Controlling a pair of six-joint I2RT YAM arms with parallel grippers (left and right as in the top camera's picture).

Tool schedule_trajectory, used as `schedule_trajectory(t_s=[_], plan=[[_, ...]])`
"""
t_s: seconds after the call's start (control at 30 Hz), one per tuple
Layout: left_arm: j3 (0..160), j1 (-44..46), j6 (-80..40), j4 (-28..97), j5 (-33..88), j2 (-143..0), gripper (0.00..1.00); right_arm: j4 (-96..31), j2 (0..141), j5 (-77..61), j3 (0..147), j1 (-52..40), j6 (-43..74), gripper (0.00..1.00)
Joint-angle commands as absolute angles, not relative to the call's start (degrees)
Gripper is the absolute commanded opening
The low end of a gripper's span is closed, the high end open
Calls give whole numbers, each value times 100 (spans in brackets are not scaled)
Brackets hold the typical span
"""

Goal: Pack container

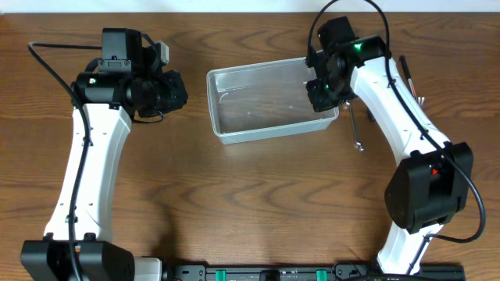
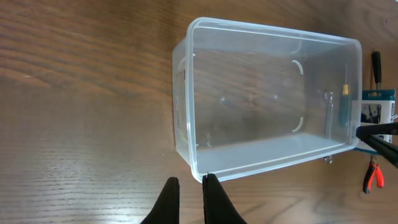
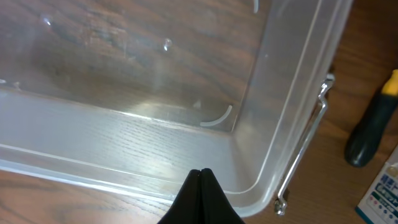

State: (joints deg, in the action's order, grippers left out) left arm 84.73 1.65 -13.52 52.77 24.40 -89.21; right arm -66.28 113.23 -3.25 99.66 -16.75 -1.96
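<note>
The container (image 1: 258, 134) is a clear plastic tub with nothing in it, lying in the middle of the table. My left gripper (image 1: 181, 92) hovers left of it, a short way off. In the left wrist view its black fingertips (image 2: 186, 183) are shut on nothing, just short of the container's near corner (image 2: 199, 168). My right gripper (image 1: 319, 94) hangs over the tub's right end. Seen from the right wrist, its fingers (image 3: 200, 173) are pressed together and hold nothing, above the container's wall (image 3: 124, 143) near a corner.
A metal wrench (image 3: 305, 143) lies against the tub's outer right side. Beyond it are a black screwdriver with a yellow end (image 3: 373, 130), a blue-and-white box (image 2: 376, 106) and red-handled pliers (image 2: 373, 177). Bare wood table surrounds the tub.
</note>
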Motion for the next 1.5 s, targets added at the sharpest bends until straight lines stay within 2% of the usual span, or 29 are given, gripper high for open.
schedule_trajectory(t_s=[0.0,0.7,0.83,0.87,0.9,0.93,0.97,1.0,1.03,1.2,1.27,1.33,1.47], plan=[[8475,174,-1380,5315,2383,-8884,6,-6569,11288,-373,9697,-1734,-213,1],[8475,174,-1382,5352,2377,-8884,7,-6810,11286,-534,9485,-2145,86,1],[8475,174,-1380,5413,2377,-8884,8,-6663,11281,-180,9489,-2110,261,1],[8475,174,-1380,5424,2375,-8884,8,-6643,11281,-91,9504,-2088,276,6],[8475,174,-1378,5439,2373,-8884,8,-6641,11281,25,9550,-2047,274,21],[8475,174,-1378,5446,2368,-8884,13,-6648,11281,128,9603,-2008,274,31],[8475,174,-1378,5459,2344,-8884,17,-6696,11277,202,9708,-1949,274,45],[8475,174,-1376,5463,2311,-8884,17,-6766,11268,215,9826,-1898,274,58],[8475,174,-1376,5463,2281,-8884,22,-6871,11246,213,9994,-1841,274,64],[8475,174,-1376,5481,2126,-8884,68,-7376,11010,217,11083,-1608,255,83],[8475,174,-1376,5513,2110,-8884,79,-7555,10895,307,11478,-1527,248,93],[8475,174,-1378,5555,2108,-8884,86,-7738,10785,598,11771,-1433,204,95],[8475,174,-1378,5658,2110,-8884,90,-8020,10569,1170,11887,-1138,204,88]])
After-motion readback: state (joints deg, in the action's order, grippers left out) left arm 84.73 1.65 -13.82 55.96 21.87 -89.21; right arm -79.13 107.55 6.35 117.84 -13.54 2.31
